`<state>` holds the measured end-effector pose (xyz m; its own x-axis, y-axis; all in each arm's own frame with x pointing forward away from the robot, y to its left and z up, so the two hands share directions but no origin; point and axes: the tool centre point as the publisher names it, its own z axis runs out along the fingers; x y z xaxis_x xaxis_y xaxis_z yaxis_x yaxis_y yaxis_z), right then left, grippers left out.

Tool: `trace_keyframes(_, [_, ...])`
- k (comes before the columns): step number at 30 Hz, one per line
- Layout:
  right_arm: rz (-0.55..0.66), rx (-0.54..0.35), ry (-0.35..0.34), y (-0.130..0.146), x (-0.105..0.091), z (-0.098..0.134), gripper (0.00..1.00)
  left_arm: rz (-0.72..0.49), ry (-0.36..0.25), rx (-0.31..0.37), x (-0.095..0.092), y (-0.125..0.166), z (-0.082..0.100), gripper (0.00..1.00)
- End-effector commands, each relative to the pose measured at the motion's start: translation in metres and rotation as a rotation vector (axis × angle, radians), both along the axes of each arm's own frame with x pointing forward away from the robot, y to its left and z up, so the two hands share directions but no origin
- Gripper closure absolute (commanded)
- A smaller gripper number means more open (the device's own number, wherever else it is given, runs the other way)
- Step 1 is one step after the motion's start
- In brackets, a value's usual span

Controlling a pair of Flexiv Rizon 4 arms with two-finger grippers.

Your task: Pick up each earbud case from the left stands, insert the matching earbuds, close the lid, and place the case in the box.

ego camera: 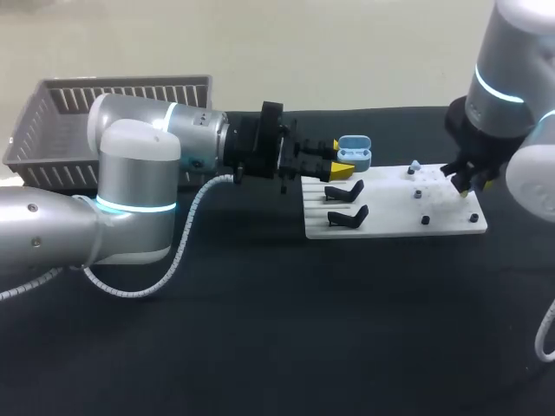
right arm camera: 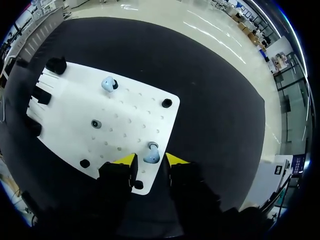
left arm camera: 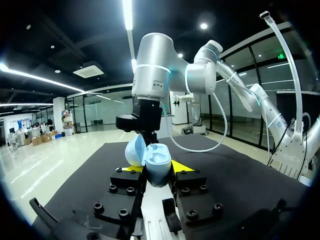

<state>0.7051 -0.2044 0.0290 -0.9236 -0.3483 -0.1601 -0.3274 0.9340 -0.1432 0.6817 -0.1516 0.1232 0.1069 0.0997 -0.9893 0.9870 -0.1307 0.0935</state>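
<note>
– Earbud pickup is being set up; how are the fingers being placed?
– The right gripper (right arm camera: 145, 160) is being held over a corner of the white board (right arm camera: 70, 100), fingers parted, with the earbud (right arm camera: 151, 156) between them and untouched.
– And the earbud case (left arm camera: 155, 162)?
– It is being clamped from both sides by the left gripper (left arm camera: 152, 169), lid open, beside the board's stands (ego camera: 345, 204). The closing is best being done gently, so that the earbud is not being flicked away.
</note>
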Motion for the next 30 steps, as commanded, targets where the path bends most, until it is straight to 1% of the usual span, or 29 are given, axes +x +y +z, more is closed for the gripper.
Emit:
trace_keyframes(1, [-0.003, -0.006, -0.003, 0.0015, 0.0004, -0.0028, 0.68, 0.003, -0.003, -0.003, -0.0007, 0.0001, -0.001, 1.0])
trace_keyframes(3, [-0.005, -0.009, -0.002, 0.0017, 0.001, -0.0039, 0.71, 0.003, -0.003, -0.003, -0.0007, 0.0001, -0.001, 1.0])
trace_keyframes(19, [-0.026, -0.012, -0.003, 0.0011, 0.0042, -0.0077, 0.77, 0.003, -0.003, -0.003, -0.0007, 0.0001, -0.001, 1.0])
trace_keyframes(23, [-0.034, -0.012, -0.002, 0.0001, 0.0042, -0.0086, 0.83, 0.003, -0.003, -0.003, -0.0007, 0.0001, -0.001, 1.0])
trace_keyframes(26, [-0.038, -0.013, -0.005, -0.0001, 0.0042, -0.0087, 0.94, 0.003, -0.003, -0.003, -0.0007, 0.0001, -0.001, 1.0])
trace_keyframes(27, [-0.039, -0.014, -0.006, -0.0004, 0.0042, -0.0085, 1.0, 0.003, -0.003, -0.003, -0.0007, 0.0001, -0.001, 1.0])
trace_keyframes(30, [-0.042, -0.015, -0.011, -0.0014, 0.0033, -0.0068, 1.0, 0.003, -0.003, -0.003, -0.0007, 0.0001, -0.001, 1.0])
